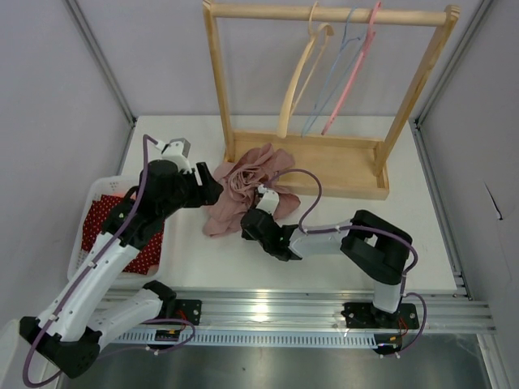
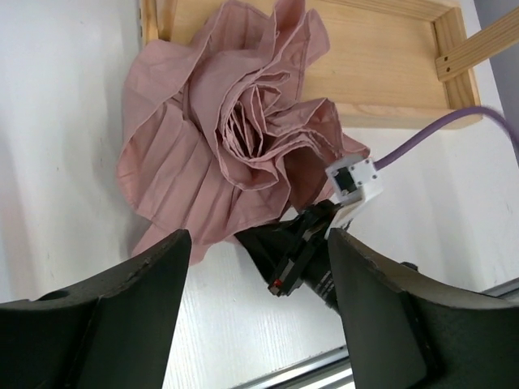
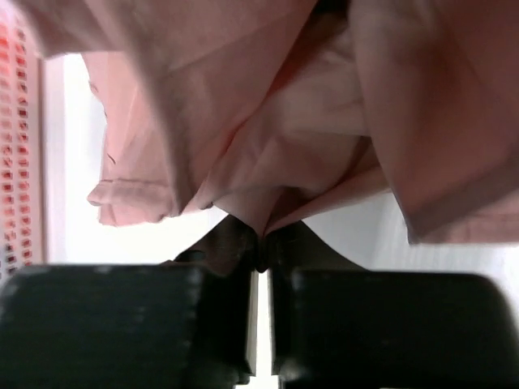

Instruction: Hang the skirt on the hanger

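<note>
The skirt [image 1: 247, 182] lies crumpled in a rosette on the table, its far edge resting on the base board of the wooden rack [image 1: 340, 166]; it is not on any hanger. The right gripper [image 3: 261, 243] has its jaws together, clamped on a thin fold at the near edge of the skirt. The left gripper [image 1: 209, 191] hangs above the skirt's left side with its jaws apart, holding nothing. Hazards from this state are judged as follows. The pinch takes only a little cloth close to the fingertips, so a lift may pull the fold free. The cloth is bunched, and the waistband cannot be identified; a lift is likely to raise a wad, not an open edge that a hanger can enter. Cloth lying over the base board may drag or catch on its rim. The two grippers sit near each other, so a descent by the left one risks contact with the right wrist or its purple cable [image 1: 312, 190]. The cream hanger [image 1: 298, 81], blue hanger [image 1: 328, 81] and pink hanger [image 1: 350, 77] hang free and may swing if pushed.
</note>
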